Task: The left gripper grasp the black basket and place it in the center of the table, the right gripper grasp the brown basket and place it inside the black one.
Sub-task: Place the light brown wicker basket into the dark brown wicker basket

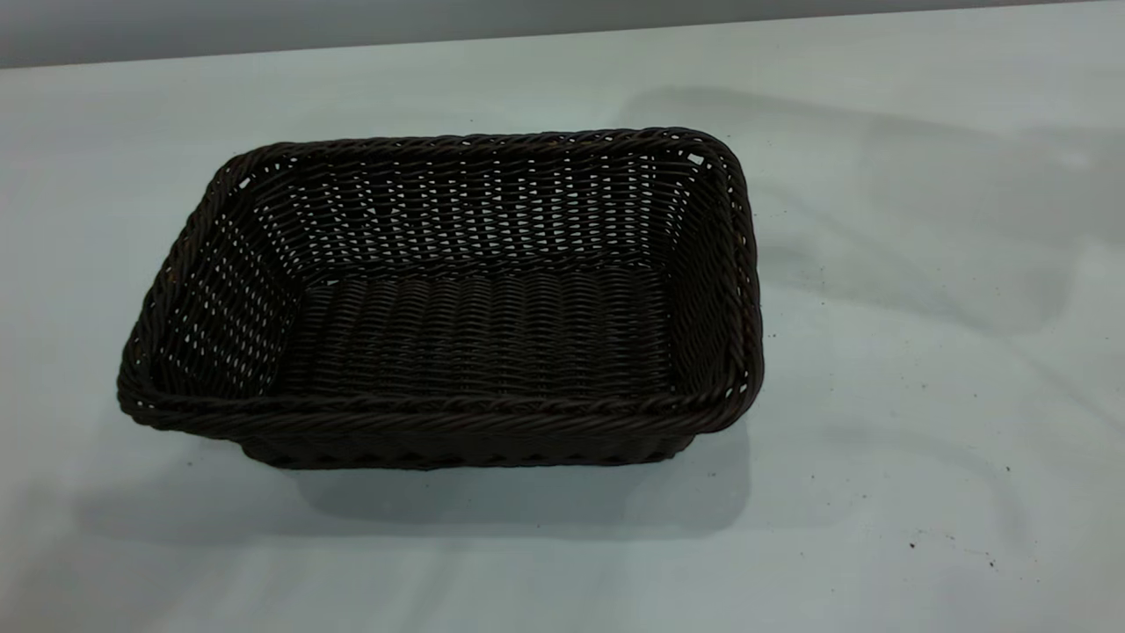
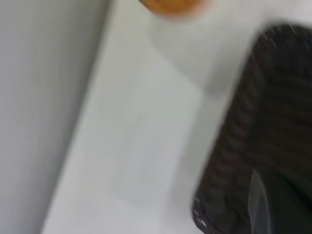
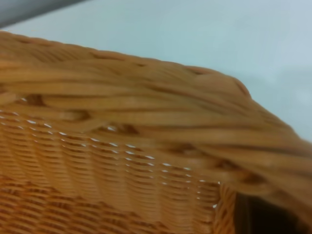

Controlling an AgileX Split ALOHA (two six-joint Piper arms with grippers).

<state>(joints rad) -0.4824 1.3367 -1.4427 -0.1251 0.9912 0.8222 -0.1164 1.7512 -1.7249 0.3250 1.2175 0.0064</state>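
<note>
The black basket [image 1: 457,409] stands upright and empty on the table [image 1: 923,352], near its middle. No gripper touches it in the exterior view, where neither arm appears. In the left wrist view, blurred by motion, the black basket [image 2: 263,107] lies close by and an orange-tan patch of the brown basket [image 2: 170,5] shows far off with a shadow on the table under it. In the right wrist view the brown basket's braided rim [image 3: 126,102] fills the picture right at my right gripper, and a dark finger [image 3: 265,217] shows under the rim.
A broad soft shadow [image 1: 879,202] lies on the table to the right of the black basket. The table's far edge [image 1: 352,48] meets a grey wall. Small dark specks [image 1: 989,558] dot the front right of the tabletop.
</note>
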